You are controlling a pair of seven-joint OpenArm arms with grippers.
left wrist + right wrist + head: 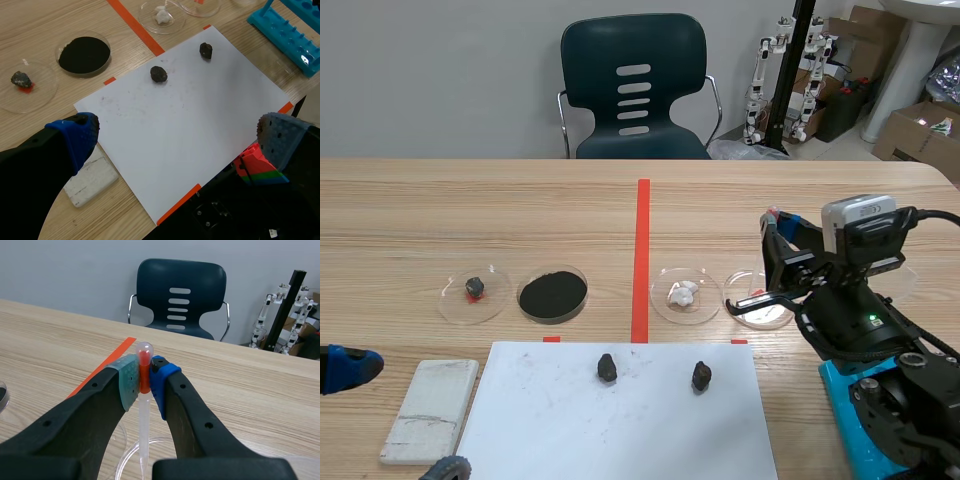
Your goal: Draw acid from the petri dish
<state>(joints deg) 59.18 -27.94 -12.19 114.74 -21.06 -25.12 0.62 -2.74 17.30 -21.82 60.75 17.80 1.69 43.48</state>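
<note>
My right gripper [144, 379] is shut on a plastic pipette [144, 425], its pads pinching the orange bulb [144, 362]. The pipette hangs upright with its stem pointing down into a clear petri dish [128, 458] right under the gripper. In the scene view the right gripper [782, 238] stands over that clear dish [757, 302], right of the orange tape line; only the bulb [775, 214] shows there. My left gripper [177, 135] is open to the left of a white paper sheet [190, 115], with nothing between its fingers.
A dish with white lumps [685, 295], a dish of black powder [552, 294] and a dish with a small rock [473, 291] stand in a row. Two dark rocks [607, 367] [701, 376] lie on the paper [620, 420]. White block [430, 408] left; blue rack [850, 425] right.
</note>
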